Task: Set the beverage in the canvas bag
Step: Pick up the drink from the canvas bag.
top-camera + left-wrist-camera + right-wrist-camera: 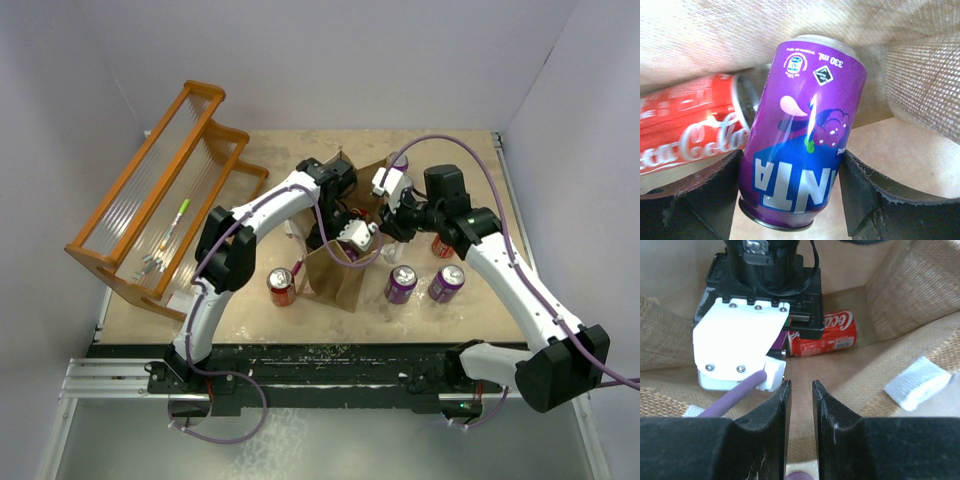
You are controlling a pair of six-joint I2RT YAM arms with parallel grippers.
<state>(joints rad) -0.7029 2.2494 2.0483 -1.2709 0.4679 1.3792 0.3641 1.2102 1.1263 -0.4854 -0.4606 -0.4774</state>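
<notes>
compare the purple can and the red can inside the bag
Colour: the purple can is a grape Fanta; the red can is a Coca-Cola. Pose: in the left wrist view the purple can runs up the picture; the red can lies across, on its side. Hold: the purple can sits between the left fingers; the red can lies free. Both are drink cans inside the bag.

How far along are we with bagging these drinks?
Done: one red Coca-Cola can lies inside the tan canvas bag. In hand: the left hand holds a purple Fanta can inside the bag, not yet released. Left: at least a red can and two purple cans standing outside it.
</notes>
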